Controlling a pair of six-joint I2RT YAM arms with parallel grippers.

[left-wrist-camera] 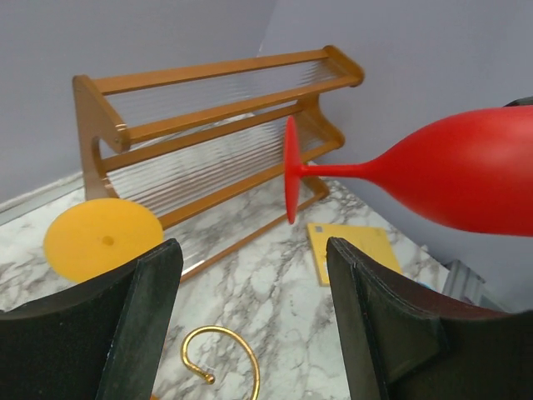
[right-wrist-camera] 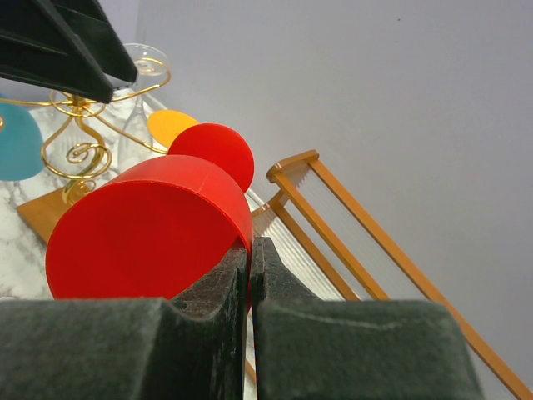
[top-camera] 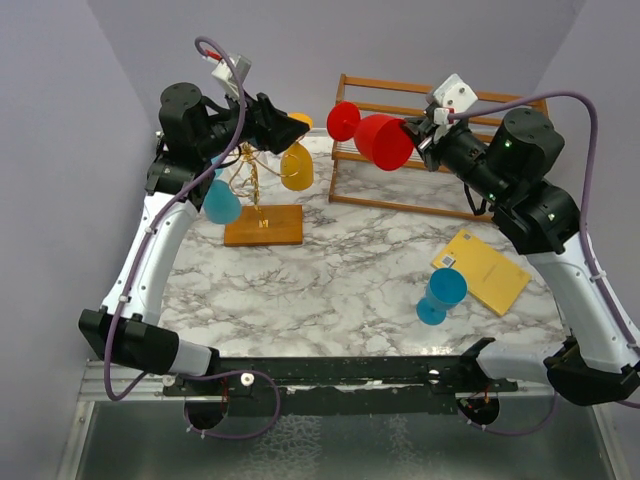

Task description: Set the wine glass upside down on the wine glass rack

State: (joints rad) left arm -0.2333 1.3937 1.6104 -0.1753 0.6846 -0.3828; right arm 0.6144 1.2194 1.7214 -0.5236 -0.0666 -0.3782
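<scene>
A red wine glass [top-camera: 385, 140] lies on its side in the air in front of the slatted shelf, foot pointing left. My right gripper [top-camera: 418, 135] is shut on the rim of its bowl [right-wrist-camera: 150, 229], one finger inside and one outside. The wine glass rack [top-camera: 250, 175], gold wire on a wooden base [top-camera: 264, 225], stands at the back left. An orange glass [top-camera: 297, 168] and a teal glass [top-camera: 222, 202] hang on it upside down. My left gripper [top-camera: 300, 125] hovers open above the rack's right side. Nothing sits between its fingers [left-wrist-camera: 150, 292]; a gold curl [left-wrist-camera: 225, 350] shows below.
A brown slatted shelf rack [top-camera: 440, 110] stands at the back right. A yellow notepad [top-camera: 485, 268] lies at the right, with a teal glass [top-camera: 440, 295] standing upright beside it. Purple walls close in the back and sides.
</scene>
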